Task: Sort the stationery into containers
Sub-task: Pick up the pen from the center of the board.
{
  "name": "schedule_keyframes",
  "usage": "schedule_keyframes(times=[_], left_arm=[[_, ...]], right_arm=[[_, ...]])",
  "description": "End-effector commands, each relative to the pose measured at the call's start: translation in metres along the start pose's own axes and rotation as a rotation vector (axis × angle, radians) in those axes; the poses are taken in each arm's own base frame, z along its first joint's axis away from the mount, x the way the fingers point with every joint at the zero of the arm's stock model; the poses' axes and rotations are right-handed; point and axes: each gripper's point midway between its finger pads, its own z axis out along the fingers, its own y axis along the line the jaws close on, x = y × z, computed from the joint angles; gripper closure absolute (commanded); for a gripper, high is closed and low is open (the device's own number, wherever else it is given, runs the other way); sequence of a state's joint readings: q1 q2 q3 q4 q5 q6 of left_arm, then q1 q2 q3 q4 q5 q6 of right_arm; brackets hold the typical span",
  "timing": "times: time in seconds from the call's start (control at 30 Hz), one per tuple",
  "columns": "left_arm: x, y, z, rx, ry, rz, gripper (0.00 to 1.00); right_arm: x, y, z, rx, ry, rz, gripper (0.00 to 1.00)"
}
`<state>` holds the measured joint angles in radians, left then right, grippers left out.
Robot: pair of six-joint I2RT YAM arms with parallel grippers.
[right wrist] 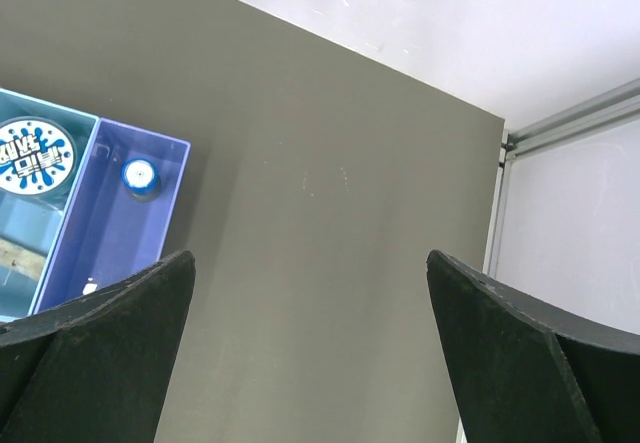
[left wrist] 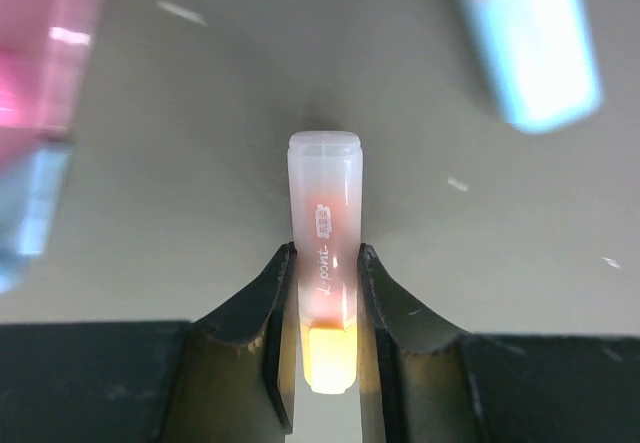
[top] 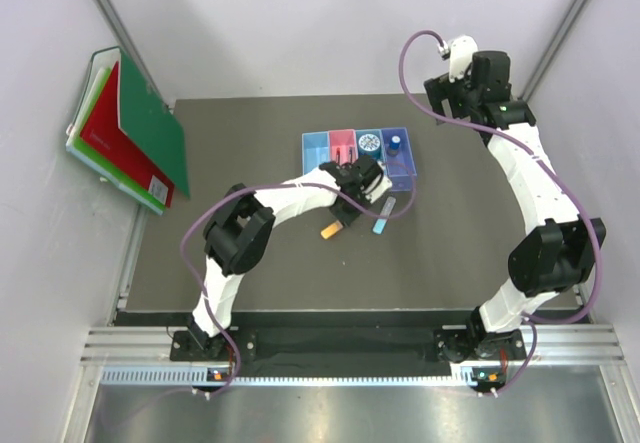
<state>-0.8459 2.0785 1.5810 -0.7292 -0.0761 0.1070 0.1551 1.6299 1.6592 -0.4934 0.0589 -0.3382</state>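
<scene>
My left gripper (left wrist: pixel 325 253) is shut on the yellow-pink stick (left wrist: pixel 325 233), one finger on each side where the pink cap meets the yellow body. In the top view this gripper (top: pixel 343 216) is just in front of the row of four bins (top: pixel 410 168), with the stick's orange-yellow end (top: pixel 329 230) poking out. The light-blue stick (top: pixel 381 225) lies on the mat to its right and also shows in the left wrist view (left wrist: pixel 535 43). The round blue tin (top: pixel 369 143) is in the blue bin. The blue bottle (top: pixel 396 144) is in the violet bin (right wrist: pixel 110 233). My right gripper (right wrist: pixel 310 263) is open and empty, high at the back right (top: pixel 462 55).
Green and red folders (top: pixel 135 128) lean against the left wall. The pink bin (left wrist: pixel 40 43) is blurred at the upper left of the left wrist view. The mat's right edge and a metal frame post (right wrist: pixel 500 213) are near my right gripper.
</scene>
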Motion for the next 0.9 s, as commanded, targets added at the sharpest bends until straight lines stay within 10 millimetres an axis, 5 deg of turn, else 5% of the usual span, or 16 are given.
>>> schedule_keyframes(times=[0.0, 0.33, 0.57, 0.87], left_arm=[[-0.036, 0.031, -0.032, -0.034, -0.075, -0.061, 1.0], [-0.094, 0.05, -0.093, 0.037, -0.294, -0.103, 1.0], [-0.136, 0.114, -0.12, -0.057, -0.487, -0.287, 1.0], [-0.148, 0.194, -0.109, -0.102, -0.589, -0.503, 1.0]], right_arm=[[-0.037, -0.008, -0.011, 0.03, -0.103, 0.001, 0.01], [-0.044, -0.017, -0.014, 0.071, -0.114, -0.008, 0.01], [-0.046, -0.022, -0.014, 0.086, -0.111, -0.032, 0.01], [-0.048, -0.023, -0.006, 0.086, -0.103, -0.036, 0.01]])
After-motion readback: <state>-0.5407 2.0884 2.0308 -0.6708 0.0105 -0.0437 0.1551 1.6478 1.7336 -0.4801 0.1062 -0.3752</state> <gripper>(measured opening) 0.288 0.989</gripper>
